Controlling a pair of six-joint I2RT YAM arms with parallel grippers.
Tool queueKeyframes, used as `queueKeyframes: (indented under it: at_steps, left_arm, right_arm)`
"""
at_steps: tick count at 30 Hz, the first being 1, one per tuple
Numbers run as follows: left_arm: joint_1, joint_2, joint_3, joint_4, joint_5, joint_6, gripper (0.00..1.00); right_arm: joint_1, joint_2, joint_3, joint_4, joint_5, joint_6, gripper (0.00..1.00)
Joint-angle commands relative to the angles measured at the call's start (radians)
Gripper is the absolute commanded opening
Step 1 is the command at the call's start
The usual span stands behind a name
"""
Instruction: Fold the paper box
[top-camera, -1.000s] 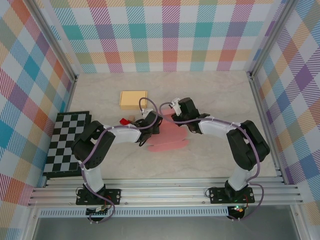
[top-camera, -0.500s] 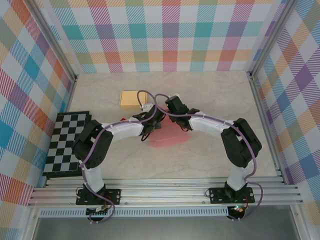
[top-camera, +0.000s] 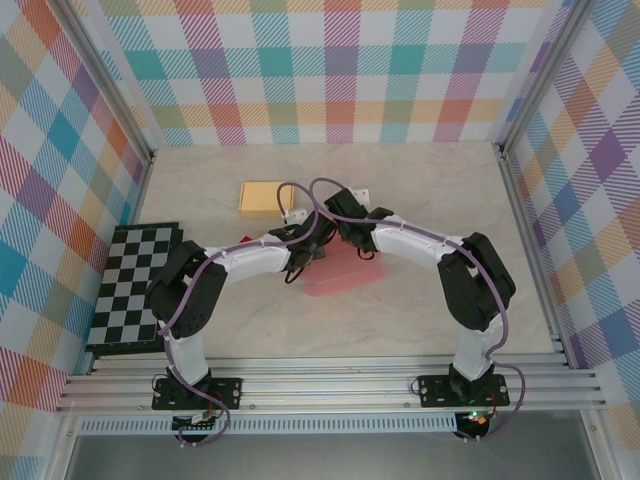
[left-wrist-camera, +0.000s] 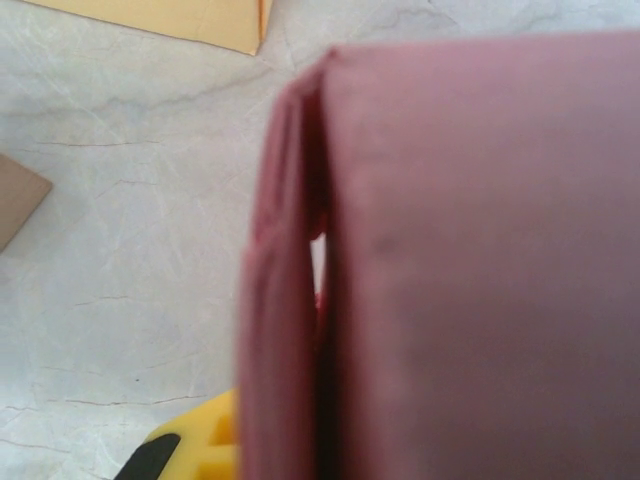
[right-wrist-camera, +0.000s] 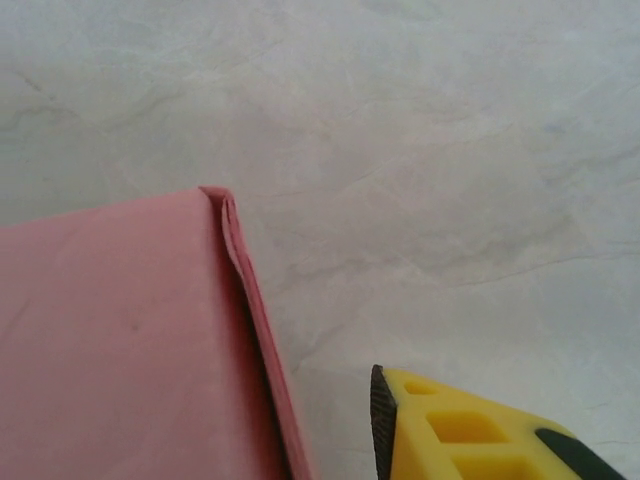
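The pink paper box (top-camera: 342, 276) lies partly folded in the middle of the table, between the two arms. My left gripper (top-camera: 304, 250) is at its left end. In the left wrist view the pink folded layers (left-wrist-camera: 290, 300) stand upright right against my yellow finger (left-wrist-camera: 195, 450), and the gripper is shut on them. My right gripper (top-camera: 338, 240) is over the box's far edge. In the right wrist view the pink box's wall (right-wrist-camera: 120, 340) has its doubled edge on the left. A gap of bare table separates that edge from my yellow finger (right-wrist-camera: 470, 435). The other finger is hidden by the paper.
A small yellow box (top-camera: 267, 198) lies behind the pink box, toward the back left. A black-and-white checkerboard (top-camera: 135, 285) lies along the left wall. A brown card corner (left-wrist-camera: 18, 205) lies on the table left of the box. Plaid walls enclose the marble table (top-camera: 440, 190).
The right gripper has moved leftward and closer to the left one over the box. The pink paper now covers less of the table. The right jaws narrowed, then parted again.
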Motion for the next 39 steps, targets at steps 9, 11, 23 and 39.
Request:
queueKeyframes:
  at_steps: [9,11,23,39]
  left_arm:
    - [0.009,0.0,0.023,-0.037,-0.006,-0.037,0.0]
    - [0.01,-0.003,0.022,-0.038,0.01,-0.041,0.0]
    - [0.011,-0.036,0.009,-0.049,0.048,-0.051,0.0]
    - [0.03,-0.034,0.015,-0.058,0.083,-0.073,0.0]
  right_arm:
    - [-0.012,-0.115,-0.185,0.229,-0.25,-0.127,0.39]
    - [-0.013,-0.121,-0.211,0.287,-0.251,-0.165,0.39]
    - [-0.015,-0.082,-0.245,0.462,-0.116,-0.314,0.37]
    - [-0.068,-0.133,-0.321,0.401,-0.348,-0.308,0.43]
